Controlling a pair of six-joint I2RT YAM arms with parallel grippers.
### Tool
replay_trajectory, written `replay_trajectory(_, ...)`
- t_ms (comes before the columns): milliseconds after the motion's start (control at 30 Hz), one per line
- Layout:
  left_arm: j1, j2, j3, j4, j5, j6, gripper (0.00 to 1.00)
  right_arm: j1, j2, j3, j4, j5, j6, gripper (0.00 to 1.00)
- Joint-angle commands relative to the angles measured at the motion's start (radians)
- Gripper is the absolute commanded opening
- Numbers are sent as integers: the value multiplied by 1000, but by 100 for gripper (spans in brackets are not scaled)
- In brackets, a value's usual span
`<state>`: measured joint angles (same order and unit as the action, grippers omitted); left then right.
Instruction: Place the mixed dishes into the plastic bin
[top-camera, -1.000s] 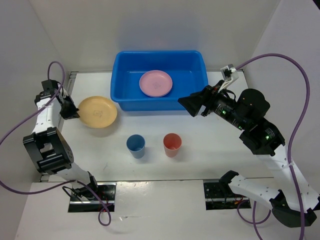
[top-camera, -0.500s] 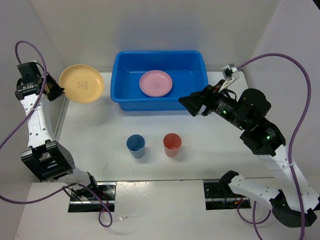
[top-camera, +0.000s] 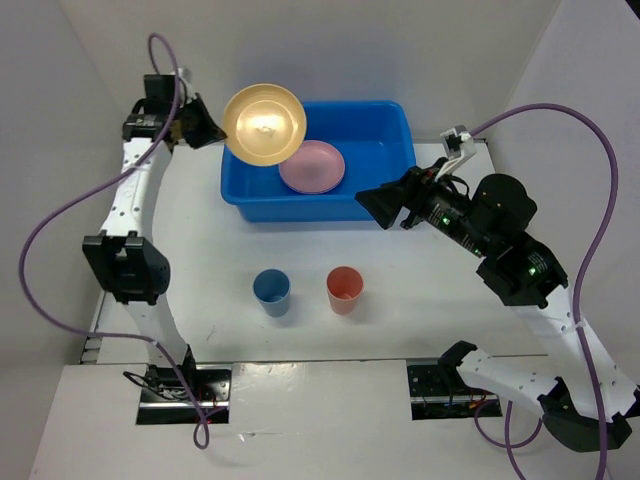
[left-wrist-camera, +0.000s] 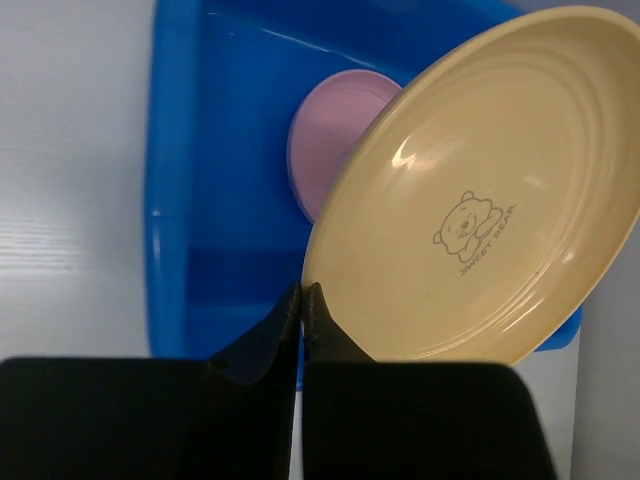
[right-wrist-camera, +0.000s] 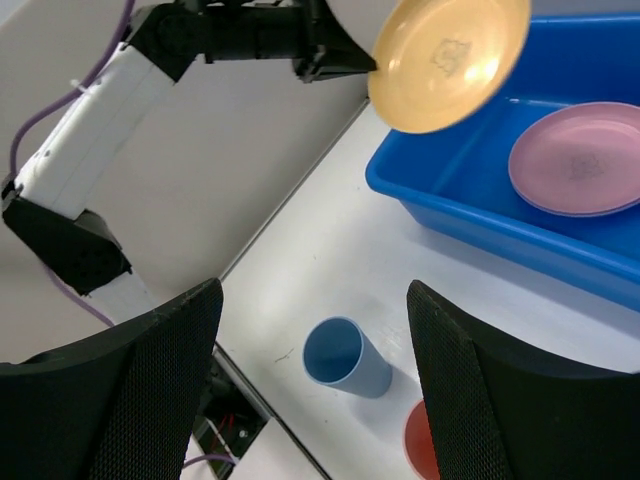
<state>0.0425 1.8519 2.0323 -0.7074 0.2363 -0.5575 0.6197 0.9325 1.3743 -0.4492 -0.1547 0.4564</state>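
Left gripper (top-camera: 216, 132) is clamped on the rim of the yellow-orange plate (top-camera: 264, 123), which is tilted over the left end of the blue bin (top-camera: 385, 125), upper middle of frame. Pink plate (top-camera: 318, 168) lies inside the bin. Right gripper (top-camera: 375, 205) gapes empty at center right. Blue cup (top-camera: 271, 291) and coral red cup (top-camera: 344, 289) stand below

Bin's right half open, left end crowded.
The yellow plate (top-camera: 264, 123) hangs tilted over the blue bin's (top-camera: 300, 211) left end, pinched at its edge by the left gripper (top-camera: 208, 128). The pink plate (top-camera: 318, 170) lies mid-floor, and the floor right of it is bare. The right gripper (top-camera: 368, 203), jaws wide, hovers by the front right corner. The blue cup (top-camera: 271, 291) and red cup (top-camera: 344, 289) stand out front, with a gap between them.
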Motion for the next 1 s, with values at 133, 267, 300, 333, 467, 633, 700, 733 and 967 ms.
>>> replay_trajectory(133,-115,318,366,-44,-103,-62,0,9,-32,-53,-6,70,22,79)
replay_trajectory(267,-170,582,810,-238,-137,-62,0,9,-41,-78,-19,110,22,79)
replay_trajectory(300,-179,686,906,-265,-149,-76,0,9,-41,-87,-19,124,22,79)
replay_trajectory(333,-191,737,998,-292,-149,-88,0,0,-41,-110,-19,138,22,79)
replay_trajectory(467,-207,796,1005,-276,-152,-111,0,0,-31,-156,-48,194,34,79)
replay_trajectory(633,-219,886,1083,-296,-153,-101,0,-9,-21,-196,-83,204,54,79)
replay_trajectory(700,-219,918,1105,-296,-153,-110,0,-9,0,-207,-92,204,54,79)
replay_trajectory(733,-219,934,1105,-296,-153,-110,0,-9,9,-207,-92,204,54,79)
replay_trajectory(967,-219,984,1105,-268,-153,-110,16,-9,40,-227,-146,204,64,81)
